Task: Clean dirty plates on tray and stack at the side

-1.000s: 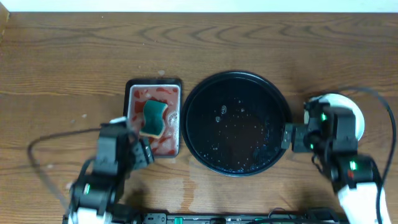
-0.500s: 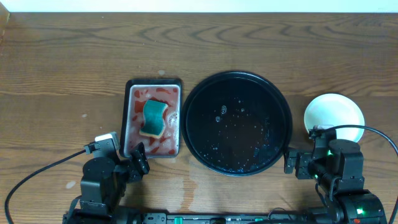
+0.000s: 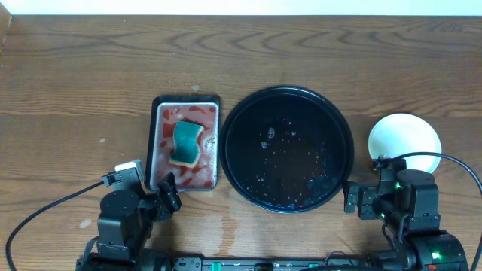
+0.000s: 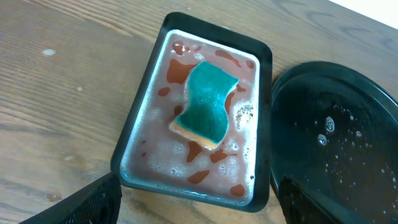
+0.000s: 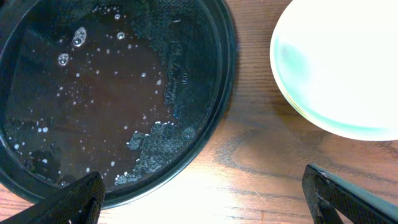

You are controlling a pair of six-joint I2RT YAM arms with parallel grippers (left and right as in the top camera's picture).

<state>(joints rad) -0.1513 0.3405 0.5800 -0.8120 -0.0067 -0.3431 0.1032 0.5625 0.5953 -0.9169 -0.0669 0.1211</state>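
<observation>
Plates (image 3: 404,143) lie stacked on the table (image 3: 75,90) just right of the tray (image 3: 288,148), apart from its rim; the right wrist view shows a pale, clean-looking top plate with an aqua rim and a yellowish edge peeping out beneath it; how many lie in the pile I cannot count. The tray is bare of plates, holding only droplets, foam and a reddish film; so the job looks done or nearly so.

Left gripper (image 3: 167,194) sits by the near end of the sponge tray (image 4: 140,134), fingers spread and holding nothing; right gripper (image 3: 355,199) sits by the tray's near right rim, below the pile, fingers likewise spread and empty.

Risks from here, as I judge them: the right arm is close to the pile, so a careless swing outward could clip it and push the plates askew or toward the table's edge; wet plates may slide on one another if bumped; the sponge tray is full of red foamy water around the sponge (image 4: 207,102), and a nudge from the left fingers could slop it onto the wood; any smear left on a lower plate is hidden, and would go unnoticed.
</observation>
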